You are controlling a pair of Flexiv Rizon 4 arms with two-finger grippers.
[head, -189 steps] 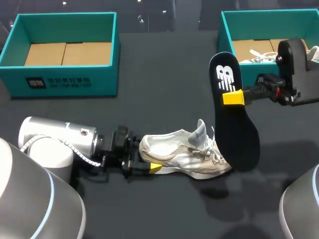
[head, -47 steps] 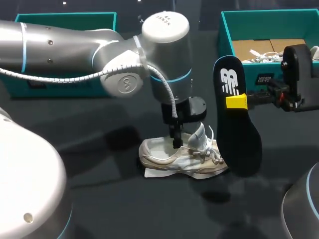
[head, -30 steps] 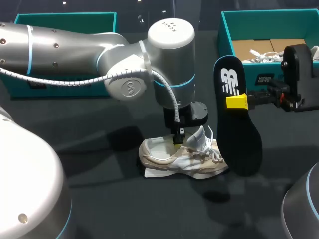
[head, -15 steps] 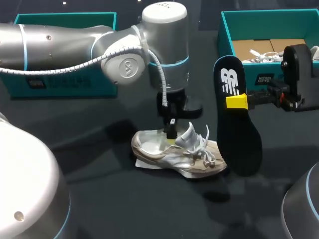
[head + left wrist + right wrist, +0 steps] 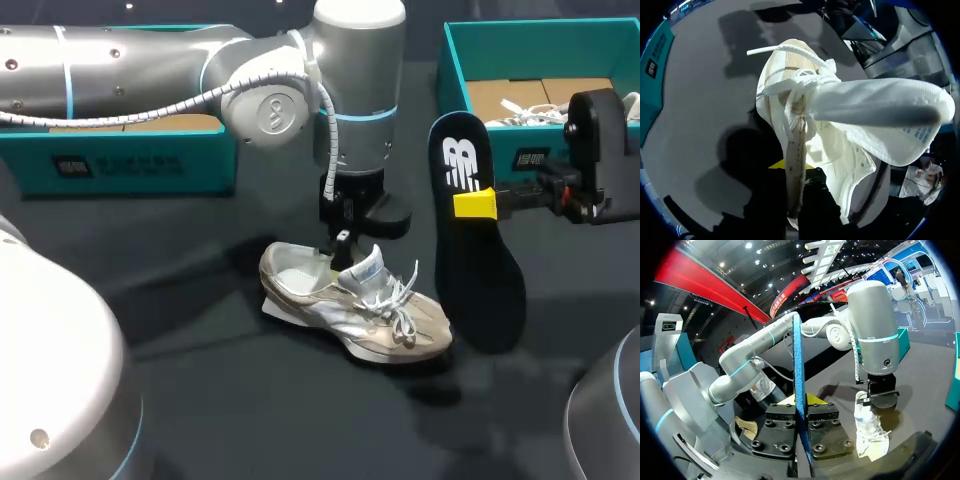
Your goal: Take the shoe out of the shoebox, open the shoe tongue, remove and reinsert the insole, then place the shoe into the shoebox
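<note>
**A:** Where's the shoe (image 5: 350, 312), and who has it?

**B:** Out of the box, on the table (image 5: 230, 400). The left gripper (image 5: 343, 243) comes straight down on it and looks clamped on the collar rim (image 5: 796, 150), just beside the tongue (image 5: 365, 268). Tongue is up, mouth open. Can't tell if the heel is off the table.

**A:** Insole?

**B:** The insole (image 5: 475, 270) stands upright just beside the shoe's toe, wide end down. The right gripper (image 5: 470, 200) is pinched on its upper part. The shoebox (image 5: 447, 55) sits beyond the shoe, behind the insole.

**A:** How will they handle?

**B:** The shoe is probably light. The upper is soft, so the collar will fold under the clamp and the shoe will likely pivot on that grip. The sole and heel back look like the stiff parts and the better hold. Loose laces (image 5: 400, 300) may snag. The insole is thin foam and bends easily, so pushed from the top it should buckle. I'd feed the wide end into the mouth at a shallow angle and keep the grip near the entering end.
</note>
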